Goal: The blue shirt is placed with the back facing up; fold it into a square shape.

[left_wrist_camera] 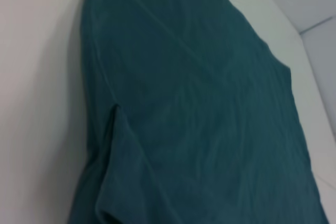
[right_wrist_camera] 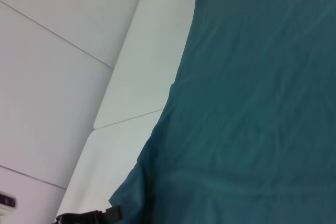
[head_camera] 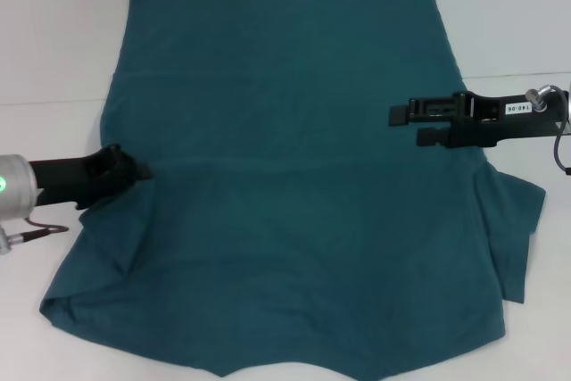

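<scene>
**Lying flat, plain side up — both claws at the shirt's flanks**

Spreading across most of the white desk (head_camera: 53, 51): the blue shirt (head_camera: 294, 176), plain teal side up, no lettering showing. Hem edge straight along the far side of the desk, collar end toward the robot and running off the near edge of the head view. Mostly smooth in the middle, with faint horizontal creases across the body. Rumpled at the left sleeve area, where a loose fold of cloth stands up beside the shirt's left edge; similarly folded over at the right sleeve, near the shirt's right edge.

Left claw (head_camera: 138, 171) — raised above the desk at the shirt's left edge, about halfway along its length, tip holding up the cloth where the fold begins. Fingers closed, dark against the dark fabric. Green light glowing on the left arm's wrist housing, just off the shirt's left side.

Right claw (head_camera: 406, 125) — reaching in over the shirt's right side, roughly level with the left one, two black fingers visibly parted with a gap between them, holding nothing. Hovering above the cloth, not touching it.
</scene>
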Robot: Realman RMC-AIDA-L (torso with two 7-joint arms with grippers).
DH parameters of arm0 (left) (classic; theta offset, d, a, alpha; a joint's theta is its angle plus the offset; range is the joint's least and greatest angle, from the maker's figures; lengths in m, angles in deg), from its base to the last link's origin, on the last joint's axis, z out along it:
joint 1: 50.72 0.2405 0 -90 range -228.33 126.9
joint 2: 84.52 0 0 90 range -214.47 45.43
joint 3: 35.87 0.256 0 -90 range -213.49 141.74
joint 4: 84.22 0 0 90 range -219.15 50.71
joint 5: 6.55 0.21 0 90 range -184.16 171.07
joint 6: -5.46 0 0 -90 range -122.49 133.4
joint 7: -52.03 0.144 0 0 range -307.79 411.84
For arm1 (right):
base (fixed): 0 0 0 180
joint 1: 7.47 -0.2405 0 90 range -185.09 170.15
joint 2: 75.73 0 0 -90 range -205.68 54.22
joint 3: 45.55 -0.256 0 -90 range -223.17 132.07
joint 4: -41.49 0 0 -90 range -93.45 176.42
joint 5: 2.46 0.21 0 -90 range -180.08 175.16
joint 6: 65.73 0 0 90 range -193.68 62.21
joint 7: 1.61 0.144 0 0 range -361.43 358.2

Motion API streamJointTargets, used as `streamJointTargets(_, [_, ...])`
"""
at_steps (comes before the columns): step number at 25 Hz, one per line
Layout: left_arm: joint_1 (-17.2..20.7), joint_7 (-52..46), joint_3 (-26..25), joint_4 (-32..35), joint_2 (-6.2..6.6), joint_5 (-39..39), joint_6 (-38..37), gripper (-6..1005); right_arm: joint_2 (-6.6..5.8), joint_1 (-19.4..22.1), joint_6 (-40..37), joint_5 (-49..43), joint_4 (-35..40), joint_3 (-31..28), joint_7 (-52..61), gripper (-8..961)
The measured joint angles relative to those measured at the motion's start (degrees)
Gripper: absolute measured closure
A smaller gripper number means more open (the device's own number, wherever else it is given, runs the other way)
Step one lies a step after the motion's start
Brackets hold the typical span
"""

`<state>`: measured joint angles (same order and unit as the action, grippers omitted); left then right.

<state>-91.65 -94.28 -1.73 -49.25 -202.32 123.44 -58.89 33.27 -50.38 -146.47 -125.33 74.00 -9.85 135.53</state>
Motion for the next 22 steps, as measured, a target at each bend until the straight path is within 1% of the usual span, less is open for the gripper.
streamJointTargets(6, [-0.17, 1.7, 3.12, 2.32, -1.39, -0.3, 0.69, 974, -0.02, 0.06, 0.0, 0.0, -0.27, -0.02, 0.0, 57])
streamJointTargets(11, [-0.17, 3.73, 5.76, 3.67, -1.73, -0.63, 0.91, 971, -0.1, 0.33, 0.24, 0.0, -0.34, -0.04, 0.02, 57])
streamJointTargets(14, [-0.22, 7.83, 6.74, 4.6, -2.12, -1.31, 0.38, 969, -0.14, 0.56, 0.24, 0.0, -0.32, -0.11, 0.01, 57])
streamJointTargets(18, [-0.17, 10.43, 11.0, 6.71, -2.41, -1.25, 0.23, 967, -0.2, 0.68, 0.33, -0.01, -0.3, -0.16, 0.07, 57])
streamJointTargets(20, [0.19, 12.12, 12.87, 8.63, -3.14, -1.15, 0.39, 966, -0.2, 0.67, 0.33, 0.0, -0.3, -0.25, 0.04, 57])
streamJointTargets(21, [0.62, 13.3, 14.13, 10.38, -3.84, -1.01, 0.56, 965, -0.2, 0.67, 0.33, 0.0, -0.31, -0.29, 0.03, 57])
streamJointTargets(22, [1.11, 13.97, 15.03, 11.72, -4.4, -0.88, 0.76, 893, -0.2, 0.67, 0.34, -0.01, -0.32, -0.29, 0.03, 57])
